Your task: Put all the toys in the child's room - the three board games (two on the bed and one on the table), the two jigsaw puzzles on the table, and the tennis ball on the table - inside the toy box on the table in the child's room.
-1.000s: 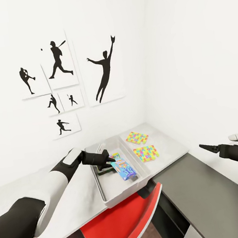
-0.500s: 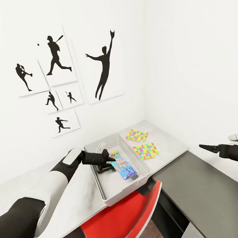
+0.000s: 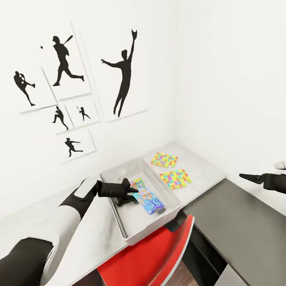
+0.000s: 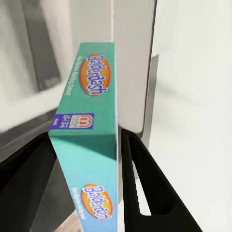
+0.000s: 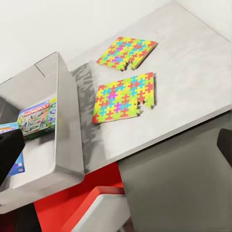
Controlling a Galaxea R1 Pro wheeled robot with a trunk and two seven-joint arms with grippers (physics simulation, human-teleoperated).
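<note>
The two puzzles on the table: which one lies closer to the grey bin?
The jigsaw puzzle nearer the table's front edge; the other puzzle sits farther back toward the wall.

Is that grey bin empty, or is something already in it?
Not empty: the toy box holds a Monopoly box, and a blue game is inside.

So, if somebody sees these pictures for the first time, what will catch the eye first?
Probably the left gripper over the grey toy box, shut on a blue-green Balderdash board game. Next come the two bright jigsaw puzzles, lying flat on the table beside the box, and the black baseball silhouettes on the white wall behind it.
</note>
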